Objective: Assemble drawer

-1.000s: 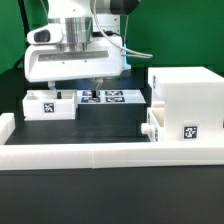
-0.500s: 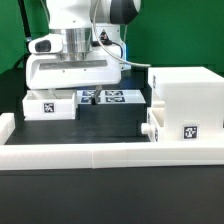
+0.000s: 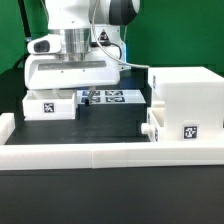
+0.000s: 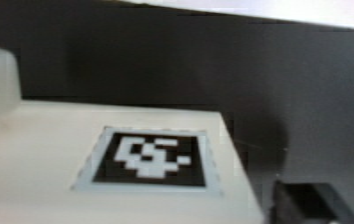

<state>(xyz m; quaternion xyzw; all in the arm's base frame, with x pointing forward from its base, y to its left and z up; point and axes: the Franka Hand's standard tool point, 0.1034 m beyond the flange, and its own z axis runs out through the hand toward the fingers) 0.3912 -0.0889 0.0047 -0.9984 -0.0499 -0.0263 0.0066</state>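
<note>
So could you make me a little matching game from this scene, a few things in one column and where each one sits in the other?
Things:
1. housing
2. tray
3. marker board
4. border wall

Places, in the exterior view:
A. along the front, nearest the camera
B. at the left, under the gripper
C. at the right
D. flat on the table, in the middle at the back

Pairs: 1-C, 2-B, 3-D, 4-A

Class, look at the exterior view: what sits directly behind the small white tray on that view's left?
Behind the small tray the gripper has come down, one fingertip hidden by the tray. The marker board lies beside it; the table further back is covered.
</note>
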